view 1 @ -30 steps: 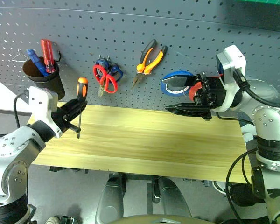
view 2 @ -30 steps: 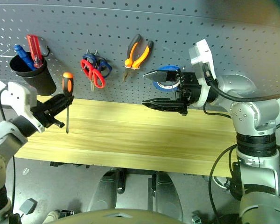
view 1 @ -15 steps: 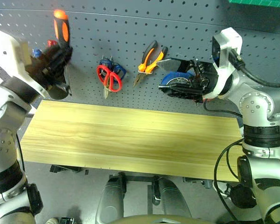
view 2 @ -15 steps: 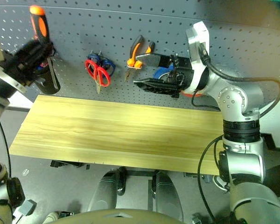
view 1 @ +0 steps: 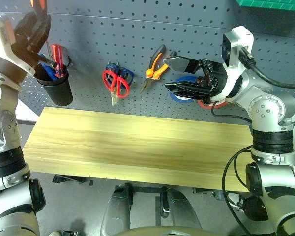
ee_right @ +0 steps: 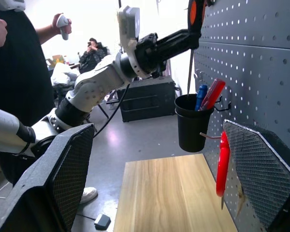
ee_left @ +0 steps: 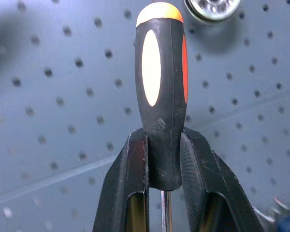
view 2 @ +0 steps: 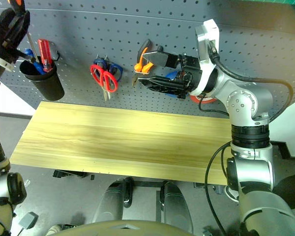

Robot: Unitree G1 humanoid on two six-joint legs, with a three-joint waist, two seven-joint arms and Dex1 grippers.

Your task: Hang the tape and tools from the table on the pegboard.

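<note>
My left gripper (view 1: 33, 27) is shut on the black part of the orange-and-black screwdriver (ee_left: 161, 92), high against the pegboard (view 1: 137, 34). The screwdriver hangs upright, and its thin shaft (ee_right: 190, 67) reaches down to the mouth of the dark cup (view 1: 56, 89). Red-handled scissors (view 1: 116, 84) and the orange-and-black pliers (view 1: 155, 65) hang on hooks. My right gripper (view 1: 173, 74) is open and points left in front of the blue roll (view 1: 183, 93), holding nothing. The red tape (view 1: 206, 104) shows only as an arc behind that wrist. The wooden table (view 1: 137, 147) is bare.
The cup also holds a clear red-handled screwdriver (view 1: 60, 53) and a blue tool (view 1: 48, 73). Blue-handled scissors (view 1: 125, 74) hang behind the red ones. In the right wrist view a person (ee_right: 14, 72) stands to the side with a controller raised, and another sits farther back.
My left gripper rose with the screwdriver from just above the table's left end to above the cup. The right gripper shifted slightly up and left, staying open.
</note>
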